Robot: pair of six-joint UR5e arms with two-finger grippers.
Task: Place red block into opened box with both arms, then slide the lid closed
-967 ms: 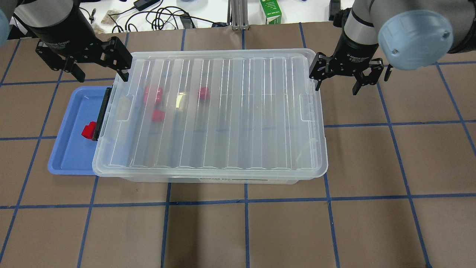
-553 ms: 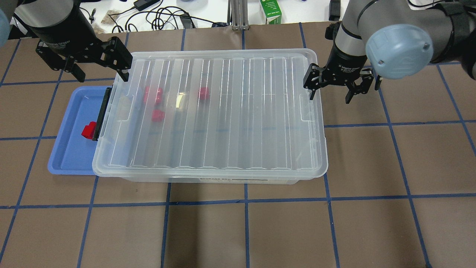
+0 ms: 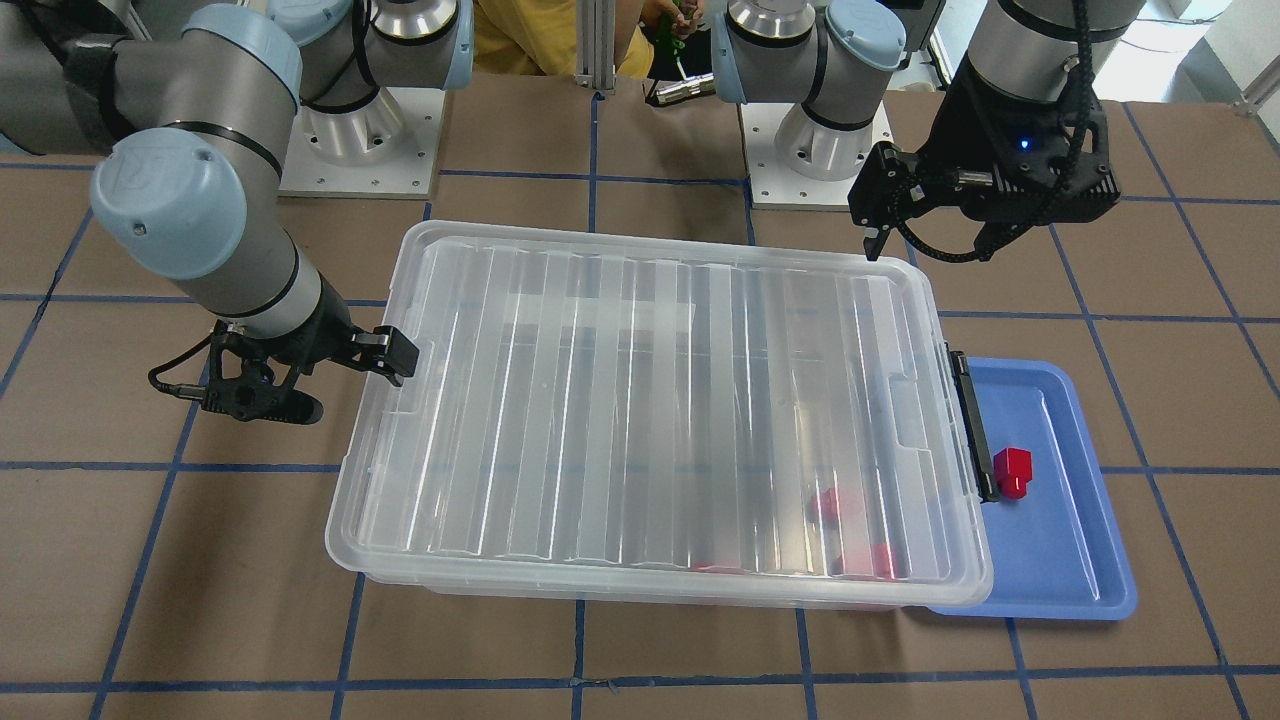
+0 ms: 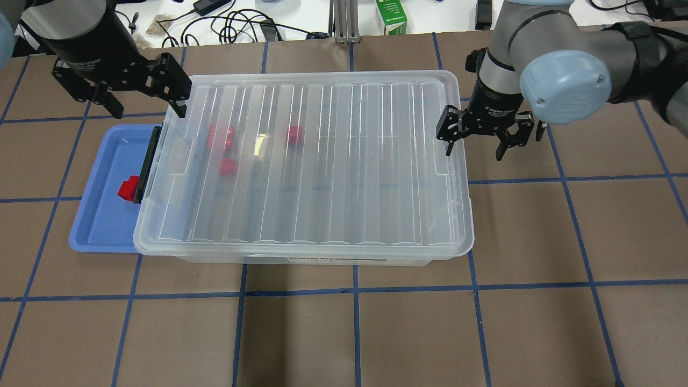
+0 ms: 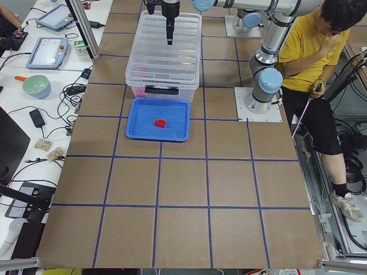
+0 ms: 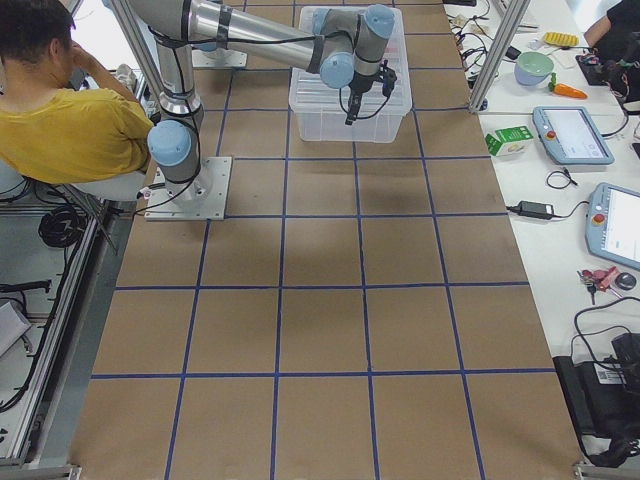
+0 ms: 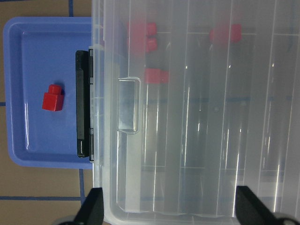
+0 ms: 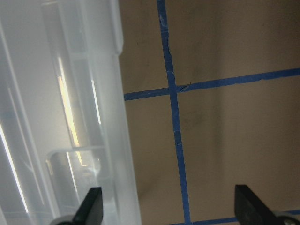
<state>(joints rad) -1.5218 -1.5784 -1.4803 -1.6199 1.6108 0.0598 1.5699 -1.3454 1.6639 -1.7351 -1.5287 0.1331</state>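
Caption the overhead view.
Left gripper and right gripper, open, flank the lidded box; a red block sits in the tray.

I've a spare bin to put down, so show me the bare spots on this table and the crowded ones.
Bare table runs along the box's long labelled side and beyond its short end past the right end effector. Crowded: the latch end, where the blue tray holding a red block butts against the box near the left end effector.

Bright, even light from above lays white streaks of glare along the ribs of the clear lid [image 4: 322, 161], casts only soft shadows on the brown table [image 4: 376, 333], and the right wrist view looks slightly blurred.
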